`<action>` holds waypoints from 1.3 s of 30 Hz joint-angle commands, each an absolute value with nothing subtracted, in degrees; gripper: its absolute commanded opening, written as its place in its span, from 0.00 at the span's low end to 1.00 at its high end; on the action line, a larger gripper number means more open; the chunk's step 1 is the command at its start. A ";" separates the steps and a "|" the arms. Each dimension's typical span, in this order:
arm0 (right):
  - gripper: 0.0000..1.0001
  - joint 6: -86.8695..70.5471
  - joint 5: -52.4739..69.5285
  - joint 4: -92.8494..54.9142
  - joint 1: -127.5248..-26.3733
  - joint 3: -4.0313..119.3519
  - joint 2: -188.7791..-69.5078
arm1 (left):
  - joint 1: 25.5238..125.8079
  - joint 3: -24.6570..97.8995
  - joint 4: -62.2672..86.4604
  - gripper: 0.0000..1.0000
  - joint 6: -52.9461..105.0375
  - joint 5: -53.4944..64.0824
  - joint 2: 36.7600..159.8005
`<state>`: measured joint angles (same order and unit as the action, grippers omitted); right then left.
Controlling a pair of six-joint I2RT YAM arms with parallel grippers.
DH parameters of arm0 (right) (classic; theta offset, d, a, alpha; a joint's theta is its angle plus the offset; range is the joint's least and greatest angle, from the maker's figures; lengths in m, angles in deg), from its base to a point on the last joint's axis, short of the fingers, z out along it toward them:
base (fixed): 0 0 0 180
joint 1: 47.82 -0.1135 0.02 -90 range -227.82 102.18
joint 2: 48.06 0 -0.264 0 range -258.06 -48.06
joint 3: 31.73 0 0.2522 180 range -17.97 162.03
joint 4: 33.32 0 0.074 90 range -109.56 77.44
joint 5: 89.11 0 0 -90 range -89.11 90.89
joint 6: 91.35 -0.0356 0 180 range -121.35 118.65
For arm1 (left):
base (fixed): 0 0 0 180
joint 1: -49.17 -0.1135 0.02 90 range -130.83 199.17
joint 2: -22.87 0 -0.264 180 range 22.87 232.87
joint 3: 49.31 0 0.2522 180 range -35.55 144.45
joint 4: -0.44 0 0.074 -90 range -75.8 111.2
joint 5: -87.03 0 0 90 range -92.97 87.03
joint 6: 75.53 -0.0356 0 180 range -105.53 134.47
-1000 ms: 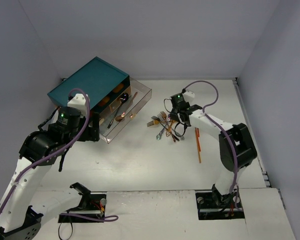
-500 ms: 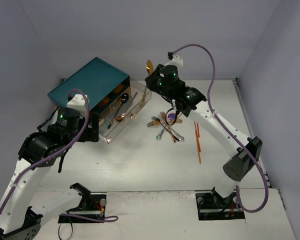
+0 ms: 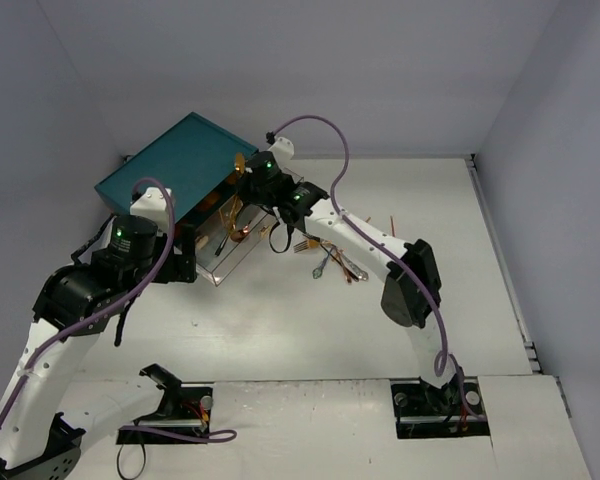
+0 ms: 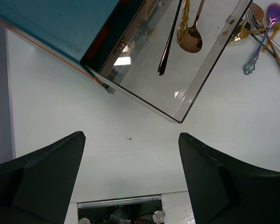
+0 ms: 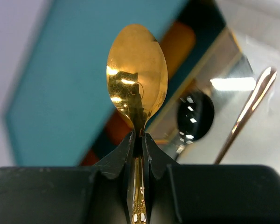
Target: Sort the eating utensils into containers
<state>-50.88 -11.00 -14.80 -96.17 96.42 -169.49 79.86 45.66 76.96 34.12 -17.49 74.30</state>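
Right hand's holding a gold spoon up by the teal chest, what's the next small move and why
Probably lower the right hand toward the open clear drawer before releasing. It is shut on the gold spoon, held high by the teal chest, and that drawer already holds a coppery spoon and a dark spoon, so this one likely belongs there.

Mirror-glossy gold metal spoon [image 5: 137, 74]; clear, probably acrylic drawer [image 4: 213, 59]
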 commanded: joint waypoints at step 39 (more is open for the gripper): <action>0.44 -45.56 -14.70 -13.41 -81.55 52.56 -147.38 | 79.75 51.17 69.22 0.79 41.98 -17.30 76.43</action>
<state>-45.45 -15.07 -11.76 -81.94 49.07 -145.95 79.86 50.05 72.18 39.38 -16.35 77.34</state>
